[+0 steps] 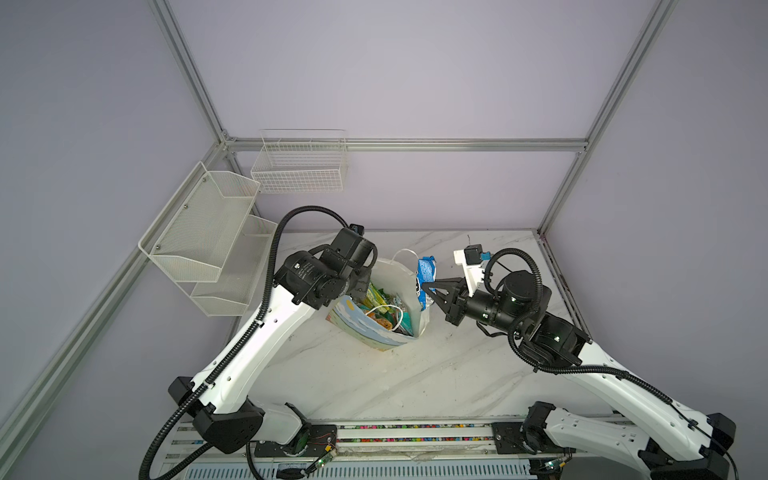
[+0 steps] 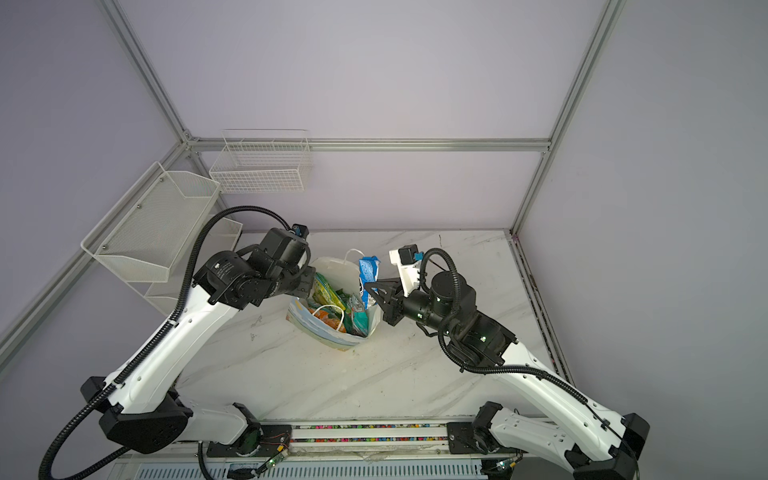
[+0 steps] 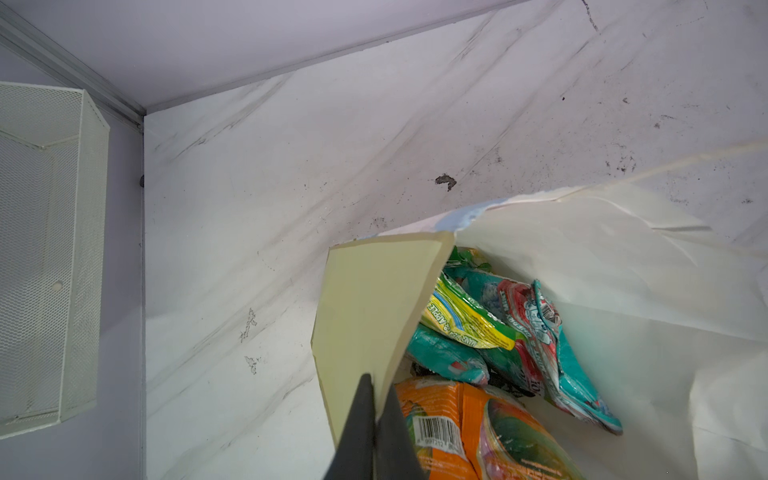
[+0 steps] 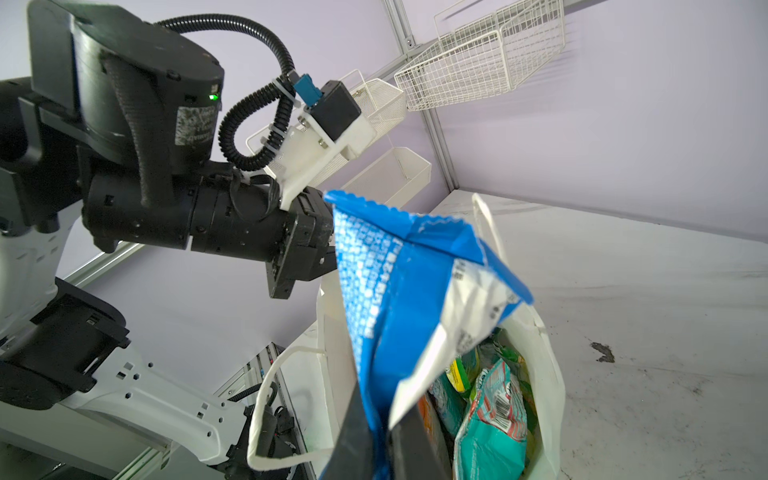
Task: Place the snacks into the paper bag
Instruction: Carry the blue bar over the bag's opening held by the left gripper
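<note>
Blue snack packet [image 4: 409,286]: held upright, long axis near vertical, serrated top edge uppermost. In both top views it stands at the paper bag's rim on the right arm's side [image 1: 427,272] [image 2: 368,269], above the opening and not yet inside.

Right fingers [image 4: 415,440]: closed on the packet's middle, reaching in level from the right [image 1: 440,287]. The bag mouth lies below the fingers and toward the left arm.

Paper bag [image 1: 376,332]: stands open on the table [image 1: 374,382], leaning somewhat. Inside lie an orange packet [image 3: 444,411], a teal packet [image 3: 582,374] and a green-and-yellow packet [image 3: 465,320], with others partly hidden.

Left fingers [image 3: 361,415]: pinched shut on the near wall flap [image 3: 365,307], holding the mouth apart.

Assessment: the right arm has the load. The next move calls for a short shift toward the left arm and downward before letting go. Released where it is, the packet might catch the rim or the cord handle [image 4: 266,390] and fall outside.

Wall-mounted wire baskets [image 1: 299,166]: well apart, not involved.
</note>
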Available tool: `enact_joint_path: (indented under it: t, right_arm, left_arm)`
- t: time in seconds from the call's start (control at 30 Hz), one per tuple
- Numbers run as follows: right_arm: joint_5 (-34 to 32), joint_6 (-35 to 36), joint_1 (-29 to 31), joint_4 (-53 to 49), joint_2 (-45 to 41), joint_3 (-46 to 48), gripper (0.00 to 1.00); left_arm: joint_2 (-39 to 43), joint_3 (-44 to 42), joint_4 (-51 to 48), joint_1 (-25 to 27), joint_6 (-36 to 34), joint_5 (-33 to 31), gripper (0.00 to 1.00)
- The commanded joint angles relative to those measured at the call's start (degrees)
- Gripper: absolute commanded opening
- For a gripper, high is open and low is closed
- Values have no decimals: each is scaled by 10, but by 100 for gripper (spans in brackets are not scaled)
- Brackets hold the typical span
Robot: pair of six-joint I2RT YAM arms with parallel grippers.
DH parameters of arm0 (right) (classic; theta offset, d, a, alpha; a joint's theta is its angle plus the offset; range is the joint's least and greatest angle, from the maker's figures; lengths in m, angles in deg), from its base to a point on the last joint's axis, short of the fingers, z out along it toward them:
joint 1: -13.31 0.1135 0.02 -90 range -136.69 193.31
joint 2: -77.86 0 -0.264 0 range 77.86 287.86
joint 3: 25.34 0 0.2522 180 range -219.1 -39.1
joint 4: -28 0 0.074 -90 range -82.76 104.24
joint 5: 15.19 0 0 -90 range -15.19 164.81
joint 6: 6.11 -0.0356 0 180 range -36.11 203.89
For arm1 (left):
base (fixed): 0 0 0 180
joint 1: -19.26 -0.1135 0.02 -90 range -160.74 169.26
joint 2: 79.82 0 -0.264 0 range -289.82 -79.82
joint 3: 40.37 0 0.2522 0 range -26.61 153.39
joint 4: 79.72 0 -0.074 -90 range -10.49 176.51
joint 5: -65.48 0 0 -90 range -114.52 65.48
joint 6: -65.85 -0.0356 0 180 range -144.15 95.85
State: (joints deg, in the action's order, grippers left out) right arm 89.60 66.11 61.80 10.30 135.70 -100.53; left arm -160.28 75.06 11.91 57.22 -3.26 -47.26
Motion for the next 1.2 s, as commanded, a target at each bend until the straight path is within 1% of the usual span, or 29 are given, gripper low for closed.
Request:
enact_joint_path:
  t: [0.0, 0.53, 1.17]
  right_arm:
    - [-27, 21, 12, -10, 8, -25, 0]
    - [-97, 49, 62, -49, 73, -79, 0]
    - [-150, 72, 99, -77, 148, -133, 0]
  left_arm:
    - [4, 35, 17, 0, 0, -4, 0]
    - [6, 30, 17, 0, 1, -5, 0]
    - [8, 22, 18, 0, 4, -6, 0]
